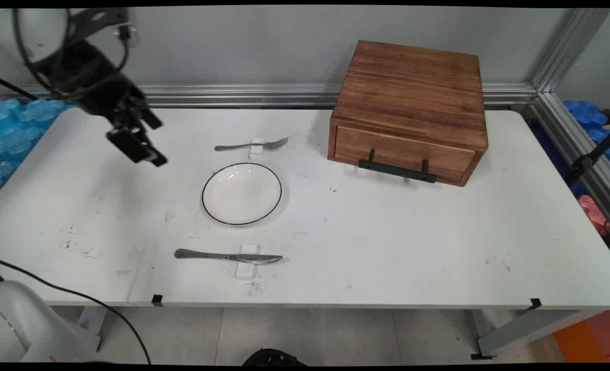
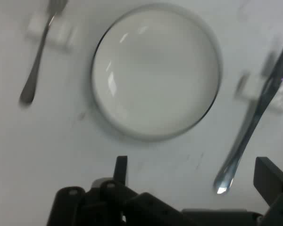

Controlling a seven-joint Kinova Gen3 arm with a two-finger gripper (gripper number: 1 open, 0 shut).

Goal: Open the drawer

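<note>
The black gripper point(image 1: 142, 149) is held up in the air over the left part of the white table point(image 1: 413, 242). Its two fingers point(image 2: 271, 176) are spread wide apart, and nothing is held between them. In the hand view, the two fingers are seen at the bottom, one at the left and one at the right, and bare table and the end of a knife's handle are seen in the gap. The white plate point(image 1: 242, 194) with a thin dark rim is seen past the fingers, lying flat near the middle of the table and apart from them. A fork point(image 1: 253, 145) is laid on a small white block point(image 1: 256, 148) behind the plate. A knife point(image 1: 227, 256) is laid on another small white block point(image 1: 246, 264) in front of the plate. In the hand view, the knife's handle end is seen close to the right finger, but it is not touched. A brown wooden box point(image 1: 413, 108) with a drawer is set at the back right, well apart from the gripper. The drawer is shut, and a black handle point(image 1: 397, 170) is fixed on its front.
</note>
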